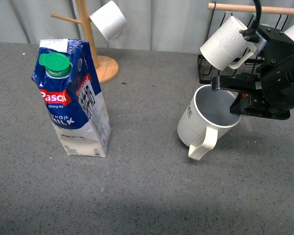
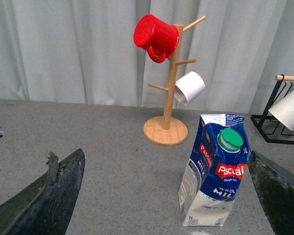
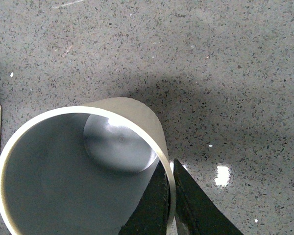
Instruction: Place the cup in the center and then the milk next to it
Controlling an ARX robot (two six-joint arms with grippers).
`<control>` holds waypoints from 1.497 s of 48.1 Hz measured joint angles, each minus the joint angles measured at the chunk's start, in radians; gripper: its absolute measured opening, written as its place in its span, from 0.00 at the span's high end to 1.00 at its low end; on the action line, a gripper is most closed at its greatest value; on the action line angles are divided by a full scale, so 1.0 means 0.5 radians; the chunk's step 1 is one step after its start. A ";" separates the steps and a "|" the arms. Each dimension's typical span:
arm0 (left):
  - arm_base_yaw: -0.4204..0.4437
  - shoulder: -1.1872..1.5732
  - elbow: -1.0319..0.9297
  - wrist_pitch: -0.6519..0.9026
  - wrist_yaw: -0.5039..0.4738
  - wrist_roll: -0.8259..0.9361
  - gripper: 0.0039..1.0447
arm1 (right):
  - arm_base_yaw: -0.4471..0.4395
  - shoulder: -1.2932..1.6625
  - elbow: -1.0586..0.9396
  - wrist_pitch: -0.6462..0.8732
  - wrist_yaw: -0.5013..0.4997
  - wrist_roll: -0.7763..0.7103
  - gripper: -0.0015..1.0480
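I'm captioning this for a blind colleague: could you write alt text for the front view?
The right tool grips the rim of a smooth white cup, holding it tilted. A blue-and-white Pascual milk carton stands upright to its left on the grey table; behind are a wooden mug tree and a black rack holding a white mug.

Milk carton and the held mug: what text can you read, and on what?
"Pascual": red logo on the milk carton.
"Giving the": under that logo, cut off.
"WHOLE MILK": carton's blue band.
"1L": carton's bottom corner.
"ME": dark letters on the cup, rest hidden.
Carton's side print: too small to read.
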 joint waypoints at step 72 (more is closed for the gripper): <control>0.000 0.000 0.000 0.000 -0.005 0.000 0.06 | -0.089 -0.607 -1.170 2.524 0.609 -0.494 0.56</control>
